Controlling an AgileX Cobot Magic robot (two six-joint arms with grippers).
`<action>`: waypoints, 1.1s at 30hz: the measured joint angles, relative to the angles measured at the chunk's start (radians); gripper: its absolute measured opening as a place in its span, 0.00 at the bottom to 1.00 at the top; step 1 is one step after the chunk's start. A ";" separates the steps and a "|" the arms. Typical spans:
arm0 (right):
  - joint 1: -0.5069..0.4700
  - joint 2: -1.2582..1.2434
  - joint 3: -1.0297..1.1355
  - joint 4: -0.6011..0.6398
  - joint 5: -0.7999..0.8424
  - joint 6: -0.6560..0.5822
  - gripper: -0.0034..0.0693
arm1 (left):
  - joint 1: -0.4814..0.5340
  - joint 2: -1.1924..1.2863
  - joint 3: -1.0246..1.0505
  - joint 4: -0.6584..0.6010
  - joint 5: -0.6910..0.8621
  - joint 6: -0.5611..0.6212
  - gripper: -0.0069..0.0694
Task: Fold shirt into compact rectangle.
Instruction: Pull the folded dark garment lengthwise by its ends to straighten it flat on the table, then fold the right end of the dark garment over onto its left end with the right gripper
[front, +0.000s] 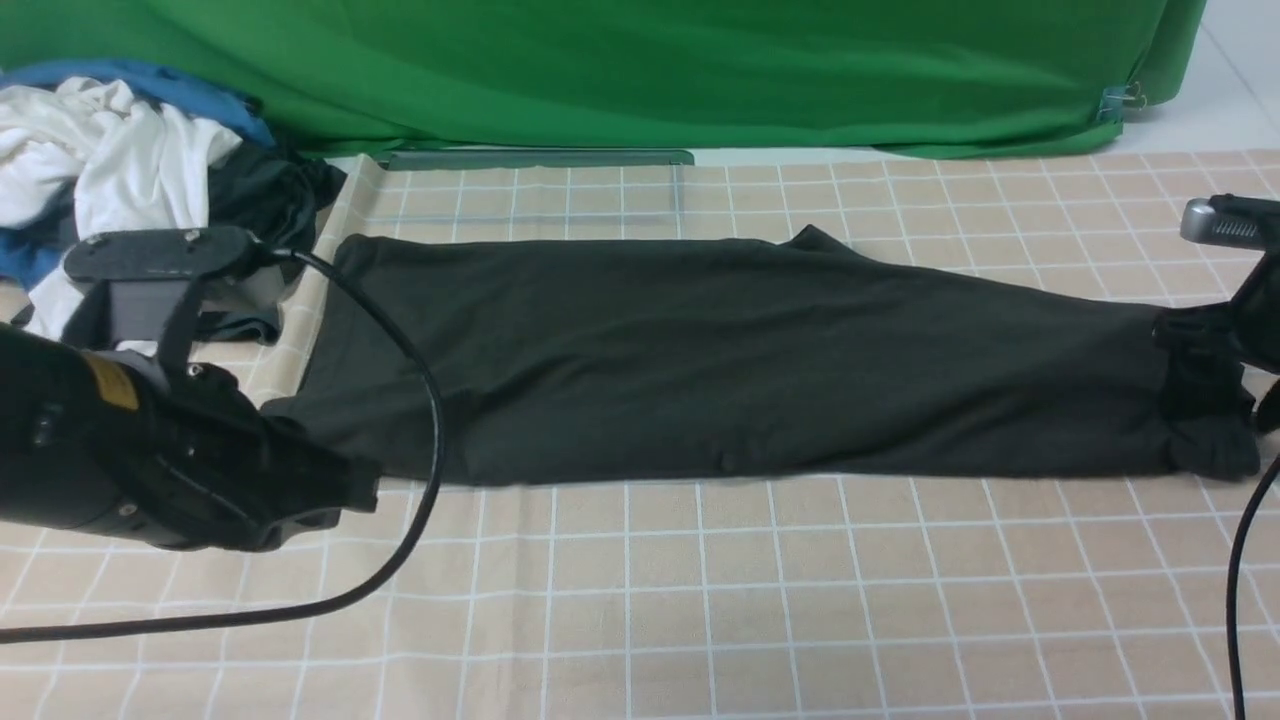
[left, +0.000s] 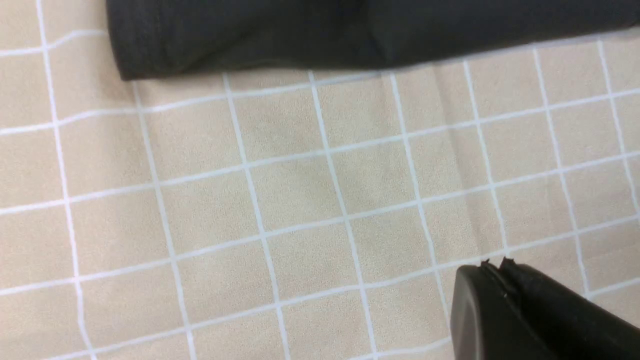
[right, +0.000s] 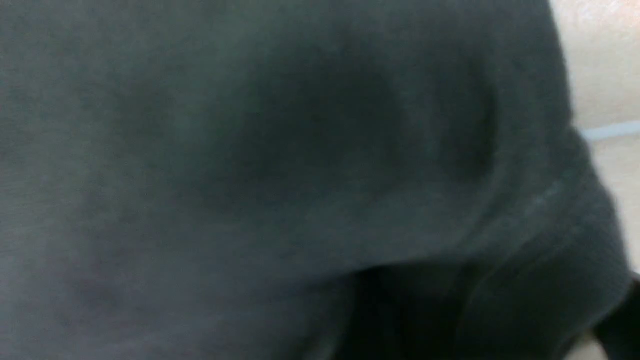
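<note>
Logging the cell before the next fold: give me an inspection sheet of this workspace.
Surface: beige checked cloth, lying flat.
Job's things: dark shirt lies as a long band, not yet a compact rectangle.
Clutter: pile of clothes at the far left.
Grippers: left gripper shut, empty, off the shirt; right gripper at the shirt's right end, jaws unreadable.
Cables: left cable crosses in front of the shirt's left end; right cable hangs at the right edge.
Surroundings: green curtain behind.
</note>
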 joint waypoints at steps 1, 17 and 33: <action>0.000 0.001 0.000 0.007 0.000 -0.007 0.67 | 0.000 -0.003 0.000 -0.001 0.000 0.000 0.12; -0.058 -0.071 -0.171 -0.109 0.222 -0.052 0.18 | 0.000 -0.008 0.000 -0.001 0.019 0.000 0.12; 0.337 -0.089 -0.638 0.074 0.316 -0.050 0.18 | 0.000 -0.008 0.000 0.083 0.053 -0.069 0.12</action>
